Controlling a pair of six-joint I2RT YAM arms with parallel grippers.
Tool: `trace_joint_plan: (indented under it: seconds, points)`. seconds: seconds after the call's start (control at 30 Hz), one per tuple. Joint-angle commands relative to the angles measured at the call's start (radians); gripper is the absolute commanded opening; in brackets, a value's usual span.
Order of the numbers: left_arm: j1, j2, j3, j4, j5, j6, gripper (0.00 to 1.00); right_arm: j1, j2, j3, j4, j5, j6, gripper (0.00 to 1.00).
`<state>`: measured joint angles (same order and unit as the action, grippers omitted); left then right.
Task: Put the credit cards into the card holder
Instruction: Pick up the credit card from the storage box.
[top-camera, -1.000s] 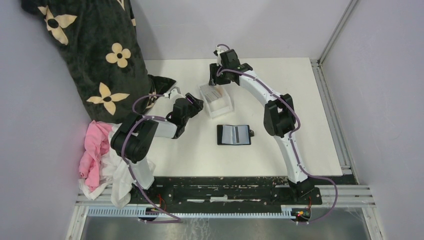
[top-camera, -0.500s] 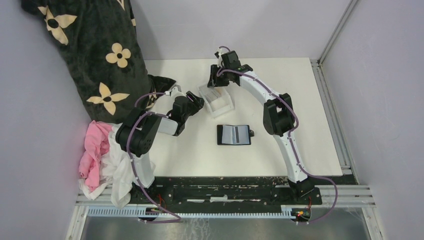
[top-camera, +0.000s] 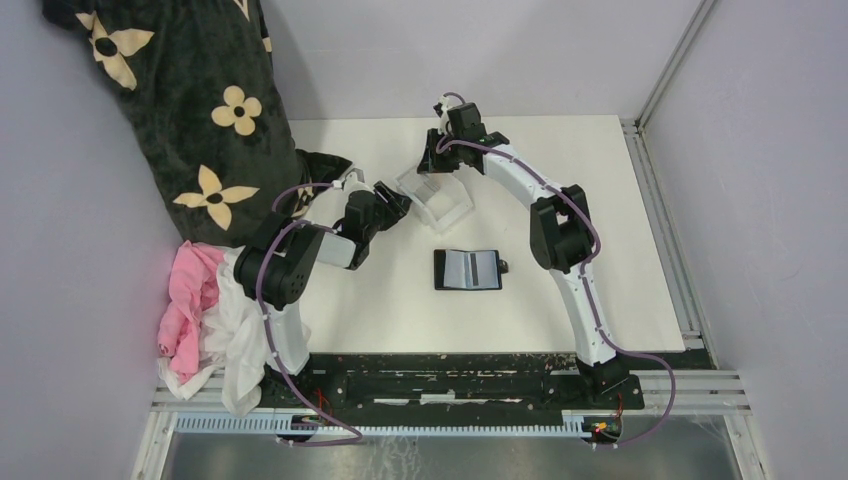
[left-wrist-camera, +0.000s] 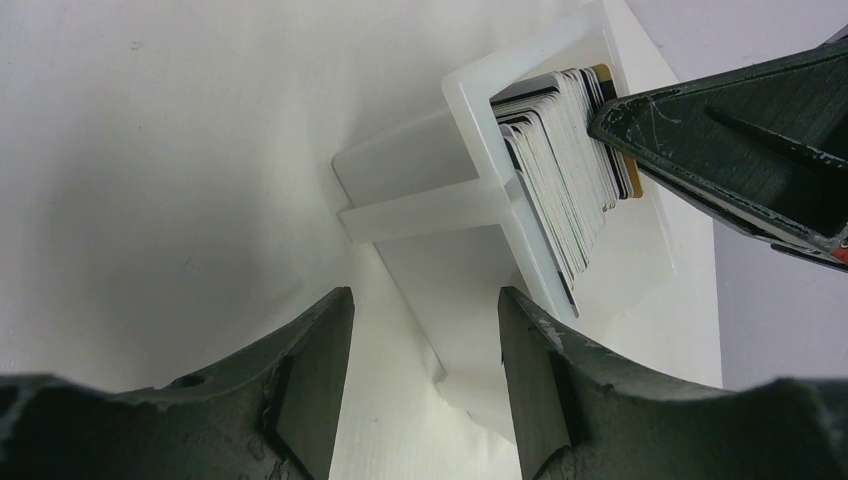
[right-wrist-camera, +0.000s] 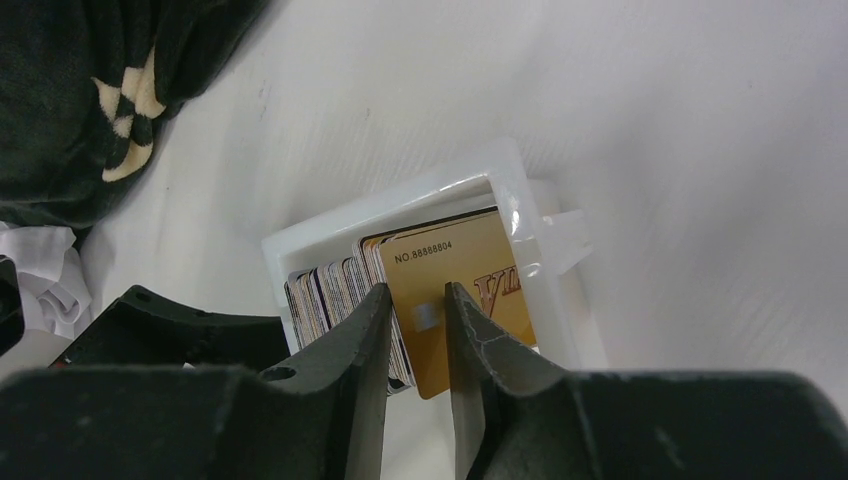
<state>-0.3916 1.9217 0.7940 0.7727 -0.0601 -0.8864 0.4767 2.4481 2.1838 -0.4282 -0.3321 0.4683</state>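
1. Two arms are at the clear tray, and the credit cards stand on edge inside it as a tight stack. The card holder lies open on the table, a small gap from the tray on the side toward the arm bases.
2. Right gripper hangs right over the tray with its fingers a narrow gap apart, lined up on the tan card at the end of the stack. Nothing looks pinched.
3. Left gripper sits just beside the tray, fingers spread wide and holding nothing.
4. Handling guess: these cards should be light, stiff and slick, and they're packed so close that two could easily come up together. The free top edge sticking above the tray wall looks like the only sane place to pinch.
5. Views: the right wrist view shows the tan card's printed face. The left wrist view shows the stack edge-on and a right finger at the tan end. Only the top view shows the card holder.
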Motion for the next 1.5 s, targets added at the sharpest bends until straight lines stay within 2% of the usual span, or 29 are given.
trace_joint_plan:
  seconds: [0.0,0.63,0.9,1.17,1.47]
  points:
    - [0.004,0.005,0.045,0.058,0.031,-0.023,0.62,0.026,-0.080,-0.021,-0.021,-0.037,0.015,0.30]
    - [0.008,-0.015,0.028,0.060,0.034,-0.026,0.62,0.040,-0.138,-0.035,-0.028,0.011,0.001,0.19]
    - [0.009,-0.044,0.008,0.062,0.025,-0.028,0.62,0.053,-0.173,-0.051,-0.093,0.152,-0.087,0.02]
    - [0.008,-0.123,-0.037,0.033,0.005,-0.005,0.61,0.079,-0.254,-0.113,-0.113,0.382,-0.187,0.01]
    - [0.007,-0.306,-0.146,0.004,-0.008,0.010,0.62,0.083,-0.455,-0.293,-0.080,0.395,-0.190,0.01]
